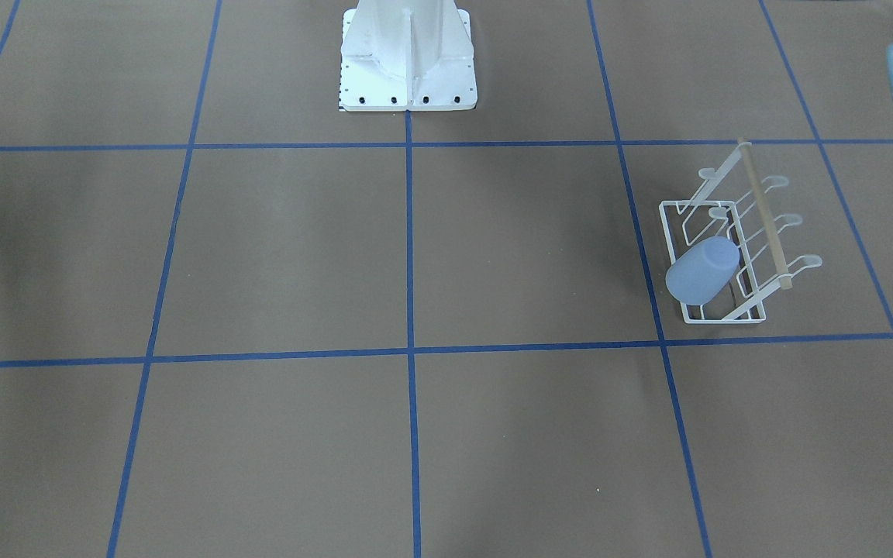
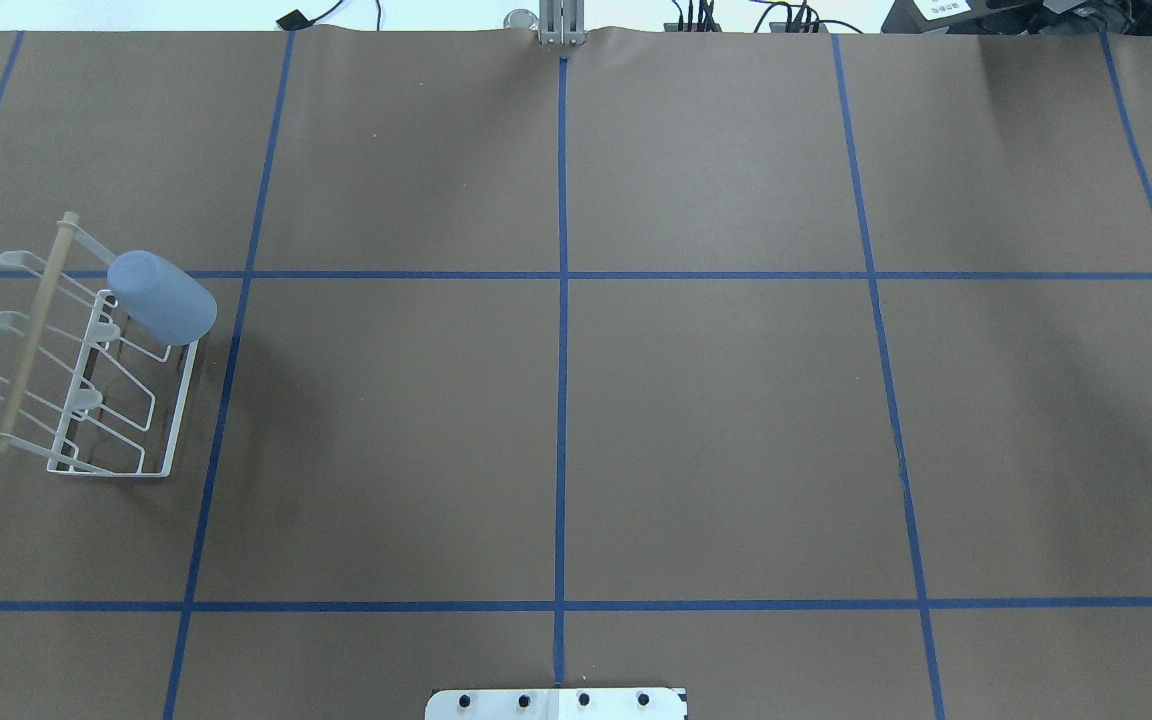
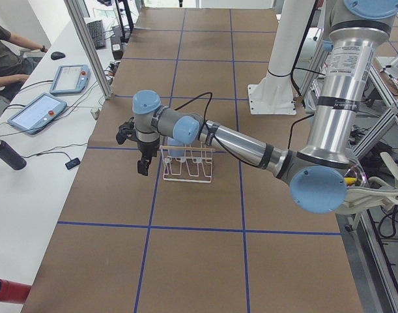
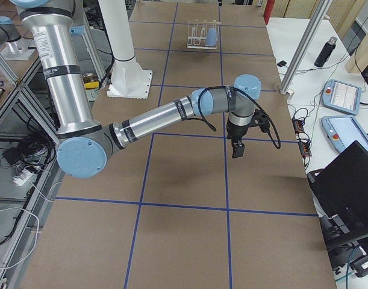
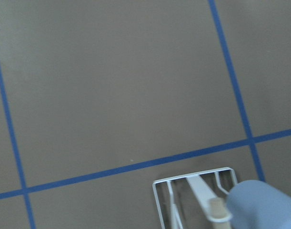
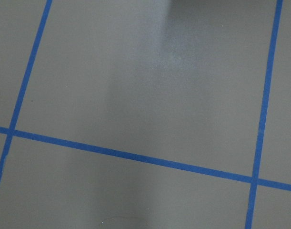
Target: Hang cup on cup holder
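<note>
The pale blue cup (image 1: 701, 271) sits upside down and tilted over a prong at one end of the white wire cup holder (image 1: 764, 213), at the table's left side in the overhead view, cup (image 2: 161, 298) on holder (image 2: 31, 340). The left wrist view shows the cup (image 5: 262, 205) and a corner of the holder (image 5: 193, 183) at its lower right. My left gripper (image 3: 142, 167) hangs just beyond the holder (image 3: 189, 169), apart from the cup; I cannot tell whether it is open or shut. My right gripper (image 4: 237, 149) hangs over bare table far from the holder (image 4: 199, 35); its state is unclear.
The white robot pedestal (image 1: 408, 62) stands at the table's back middle. Blue tape lines grid the brown table. An operators' table with tablets (image 3: 36, 111) and a dark bottle (image 3: 6, 153) runs along the far edge, behind aluminium posts (image 3: 88, 52). A laptop (image 4: 352, 180) sits off the right end.
</note>
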Robot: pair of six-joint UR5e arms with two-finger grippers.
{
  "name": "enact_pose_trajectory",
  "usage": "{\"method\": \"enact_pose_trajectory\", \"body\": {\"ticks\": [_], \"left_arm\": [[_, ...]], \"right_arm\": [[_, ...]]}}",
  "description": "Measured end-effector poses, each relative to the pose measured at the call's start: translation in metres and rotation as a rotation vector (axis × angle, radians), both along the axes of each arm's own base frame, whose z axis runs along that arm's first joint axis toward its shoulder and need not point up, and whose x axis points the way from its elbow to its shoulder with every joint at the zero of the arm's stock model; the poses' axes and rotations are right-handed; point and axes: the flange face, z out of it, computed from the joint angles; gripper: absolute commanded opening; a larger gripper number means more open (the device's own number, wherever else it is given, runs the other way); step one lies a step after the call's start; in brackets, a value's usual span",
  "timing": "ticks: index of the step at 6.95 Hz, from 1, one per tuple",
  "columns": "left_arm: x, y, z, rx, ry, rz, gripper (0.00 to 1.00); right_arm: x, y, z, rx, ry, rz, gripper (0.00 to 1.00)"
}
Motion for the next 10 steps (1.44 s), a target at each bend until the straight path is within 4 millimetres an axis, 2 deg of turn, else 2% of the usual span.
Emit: {"method": "enact_pose_trajectory", "body": {"ticks": [2,3,6,7,9,10], "left_arm": [[-0.012,0.022,0.029,0.007,-0.003,0.049,0.98],[-0.016,0.027,0.034,0.02,-0.009,0.07,0.98],[-0.027,0.031,0.039,0.021,-0.016,0.069,0.98],[-0.034,0.032,0.04,0.02,-0.015,0.056,0.98],[-0.042,0.03,0.039,0.016,-0.014,0.034,0.98],[-0.043,0.029,0.039,0.014,-0.013,0.032,0.98]], "right_arm": [[0.013,0.012,0.02,-0.023,0.013,-0.024,1.0],[0.019,0.018,0.03,-0.03,0.017,-0.027,1.0],[0.027,0.043,0.068,-0.008,0.029,-0.059,1.0],[0.027,0.049,0.074,0.01,0.023,-0.068,1.0],[0.026,0.054,0.097,-0.017,0.019,-0.075,1.0],[0.026,0.055,0.101,-0.025,0.018,-0.075,1.0]]}}
